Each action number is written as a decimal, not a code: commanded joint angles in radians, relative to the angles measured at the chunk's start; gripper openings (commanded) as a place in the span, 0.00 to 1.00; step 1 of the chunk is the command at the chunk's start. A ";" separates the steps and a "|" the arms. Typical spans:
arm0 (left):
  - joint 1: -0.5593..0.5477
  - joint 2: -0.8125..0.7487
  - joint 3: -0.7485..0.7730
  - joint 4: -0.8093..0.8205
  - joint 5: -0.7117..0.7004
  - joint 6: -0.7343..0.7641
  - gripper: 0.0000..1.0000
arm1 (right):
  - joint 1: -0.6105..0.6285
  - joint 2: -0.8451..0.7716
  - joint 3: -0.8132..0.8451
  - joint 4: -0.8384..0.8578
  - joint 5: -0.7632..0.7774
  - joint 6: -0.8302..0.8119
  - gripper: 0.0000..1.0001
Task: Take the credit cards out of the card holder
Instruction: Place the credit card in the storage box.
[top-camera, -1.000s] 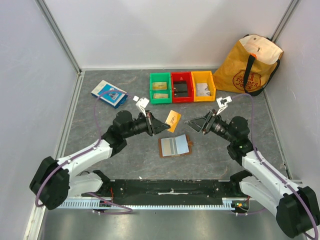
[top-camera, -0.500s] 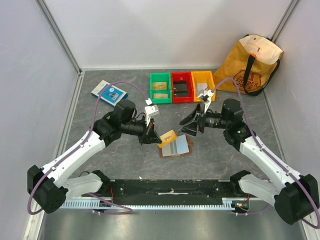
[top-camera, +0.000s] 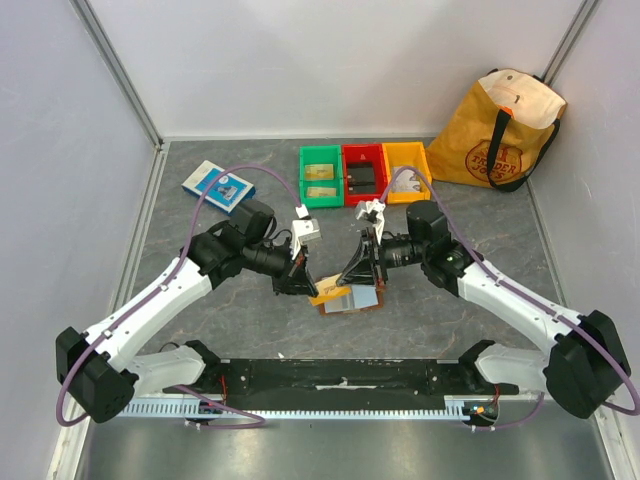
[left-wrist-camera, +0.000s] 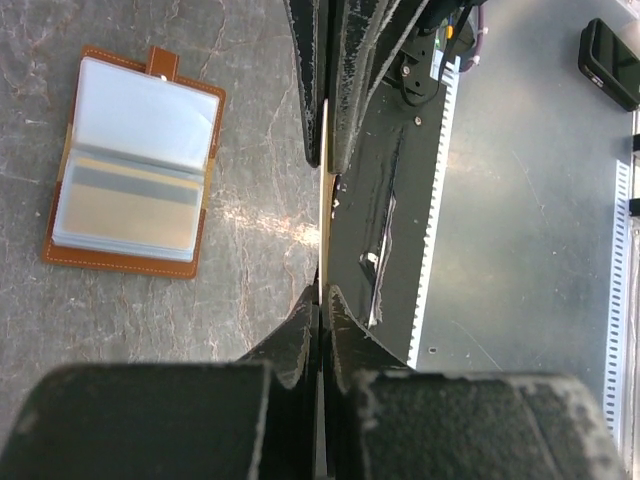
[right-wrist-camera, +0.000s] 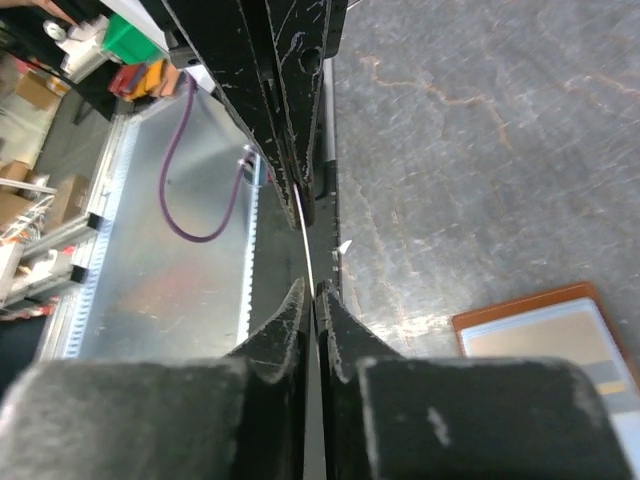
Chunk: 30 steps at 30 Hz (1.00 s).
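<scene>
A tan-gold credit card (top-camera: 328, 296) hangs high above the left part of the open card holder (top-camera: 362, 299), pinched from both sides. My left gripper (top-camera: 308, 283) is shut on one end of it, and my right gripper (top-camera: 350, 280) is closed on the other end. The left wrist view shows the card edge-on (left-wrist-camera: 324, 200) between my left gripper (left-wrist-camera: 322, 292) and the right arm's fingers (left-wrist-camera: 350, 80). In the right wrist view the card's edge (right-wrist-camera: 303, 225) runs into my right gripper (right-wrist-camera: 312, 292). The brown card holder (left-wrist-camera: 130, 190) lies open on the table, with another banded card (left-wrist-camera: 125, 195) in its sleeve.
Green (top-camera: 320, 176), red (top-camera: 363, 174) and yellow (top-camera: 406, 172) bins stand in a row at the back. A yellow tote bag (top-camera: 500, 130) fills the back right corner. A blue-and-white flat box (top-camera: 218, 186) lies at the back left. The black base rail (top-camera: 340, 375) runs along the near edge.
Both arms moved toward the front and a little left. The right gripper reached the card that the left holds and closed on it.
</scene>
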 joint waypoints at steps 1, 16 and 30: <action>-0.002 -0.006 0.039 -0.015 0.012 0.032 0.03 | 0.008 0.011 0.035 0.051 -0.027 0.018 0.00; 0.003 -0.386 -0.395 0.741 -0.547 -0.681 0.71 | -0.049 -0.051 -0.262 0.737 0.347 0.681 0.00; 0.000 -0.340 -0.581 1.168 -0.530 -0.953 0.63 | -0.044 -0.044 -0.363 0.944 0.446 0.878 0.00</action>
